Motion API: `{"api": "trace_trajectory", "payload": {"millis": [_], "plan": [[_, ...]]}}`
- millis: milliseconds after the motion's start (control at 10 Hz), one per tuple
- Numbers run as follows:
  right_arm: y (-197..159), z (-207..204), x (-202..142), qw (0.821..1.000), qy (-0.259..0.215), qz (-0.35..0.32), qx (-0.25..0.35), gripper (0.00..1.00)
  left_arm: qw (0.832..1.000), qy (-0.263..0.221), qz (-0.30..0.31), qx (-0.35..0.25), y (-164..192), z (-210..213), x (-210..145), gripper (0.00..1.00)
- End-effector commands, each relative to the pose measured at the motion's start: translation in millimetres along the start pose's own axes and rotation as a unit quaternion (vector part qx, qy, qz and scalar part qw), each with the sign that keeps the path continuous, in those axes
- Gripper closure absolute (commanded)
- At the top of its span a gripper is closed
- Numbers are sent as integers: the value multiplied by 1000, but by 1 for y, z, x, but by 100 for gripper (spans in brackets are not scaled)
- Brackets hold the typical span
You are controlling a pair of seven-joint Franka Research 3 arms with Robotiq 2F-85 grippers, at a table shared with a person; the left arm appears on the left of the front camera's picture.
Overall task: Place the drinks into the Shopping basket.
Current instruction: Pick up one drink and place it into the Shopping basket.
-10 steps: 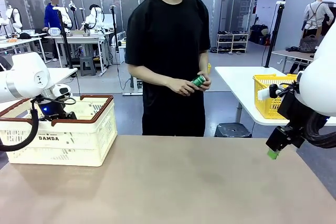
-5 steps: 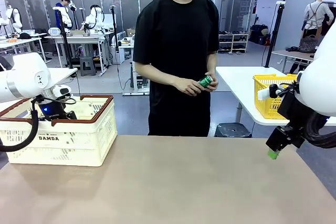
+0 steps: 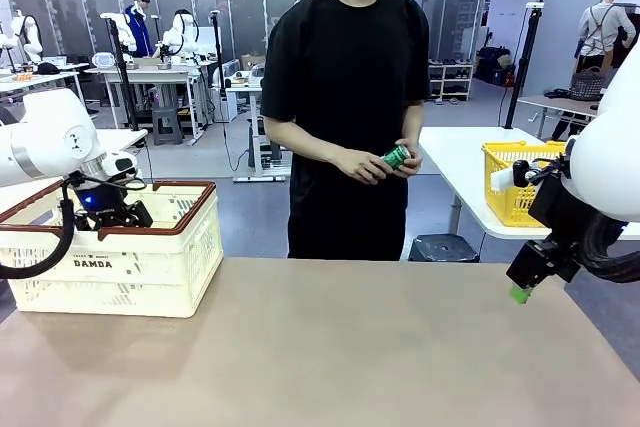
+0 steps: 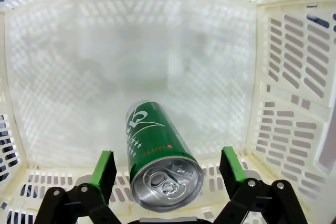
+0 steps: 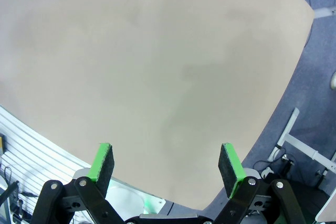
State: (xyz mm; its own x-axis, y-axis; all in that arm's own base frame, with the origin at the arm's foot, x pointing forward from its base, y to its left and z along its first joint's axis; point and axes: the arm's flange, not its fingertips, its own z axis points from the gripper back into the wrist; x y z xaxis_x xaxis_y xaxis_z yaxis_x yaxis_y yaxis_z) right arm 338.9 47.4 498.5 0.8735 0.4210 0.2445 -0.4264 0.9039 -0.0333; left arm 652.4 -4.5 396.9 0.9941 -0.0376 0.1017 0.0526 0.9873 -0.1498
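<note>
Left gripper [image 4: 167, 167] is down inside the Shopping basket [image 3: 150, 267], jaws wide apart, with a green can [image 4: 157, 150] loose between the pads, not gripped. The person's hands [image 3: 372, 164] hold a second green can [image 3: 397, 158]. Right gripper [image 5: 167, 163] hangs wide open and empty over the table [image 3: 330, 347].

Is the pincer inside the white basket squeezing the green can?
No, the left pincer is open, its green pads standing clear of the green can on both sides.

Green can [image 4: 157, 156] inside cream lattice basket [image 3: 160, 259]; another green can [image 3: 397, 157] in person's hands [image 3: 362, 165].
</note>
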Motion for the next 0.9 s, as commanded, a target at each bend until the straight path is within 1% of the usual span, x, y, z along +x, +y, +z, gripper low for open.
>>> {"api": "trace_trajectory", "payload": {"millis": [0, 800], "plan": [[0, -1, -2, 1000, 0, 2, 3, 0, 1000, 5, 1, 0, 2, -6, 0, 0], [0, -1, -2, 1000, 0, 2, 3, 0, 1000, 4, 1, 0, 1, -5, 0, 0]]}}
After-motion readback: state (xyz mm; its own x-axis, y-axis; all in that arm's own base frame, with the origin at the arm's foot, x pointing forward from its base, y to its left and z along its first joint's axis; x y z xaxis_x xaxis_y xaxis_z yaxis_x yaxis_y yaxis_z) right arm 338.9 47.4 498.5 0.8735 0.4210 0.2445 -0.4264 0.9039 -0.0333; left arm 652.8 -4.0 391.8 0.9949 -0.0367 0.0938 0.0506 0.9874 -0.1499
